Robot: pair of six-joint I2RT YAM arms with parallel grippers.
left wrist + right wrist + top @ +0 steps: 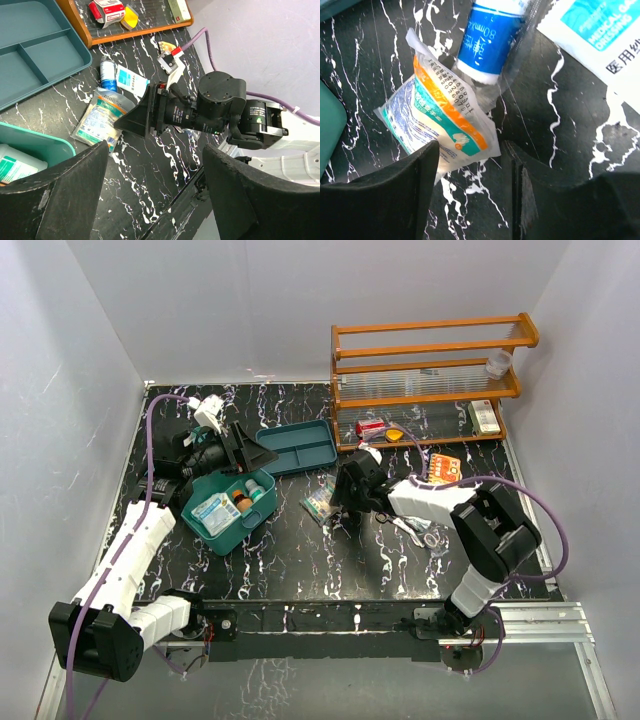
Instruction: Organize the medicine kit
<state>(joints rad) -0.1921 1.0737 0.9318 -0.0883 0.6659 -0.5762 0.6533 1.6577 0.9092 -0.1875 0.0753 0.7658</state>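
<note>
The teal medicine kit (228,525) stands open at the left, with small bottles (242,502) and a white labelled box inside; its corner shows in the left wrist view (35,147). My left gripper (262,456) hovers above the kit's far side, open and empty (155,200). My right gripper (338,505) is open (470,190) low over the table, at an orange-and-teal sachet (437,120) whose corner lies between its fingers without being pinched. Beside the sachet lie a blue-labelled bottle in a clear bag (492,37) and a white dressing packet (600,40).
A shallow divided blue-teal tray (297,447) lies behind the kit. An orange wooden rack (430,380) stands at the back right, with small boxes (370,427) on its bottom shelf. An orange packet (443,468) and scissors (425,532) lie by my right arm.
</note>
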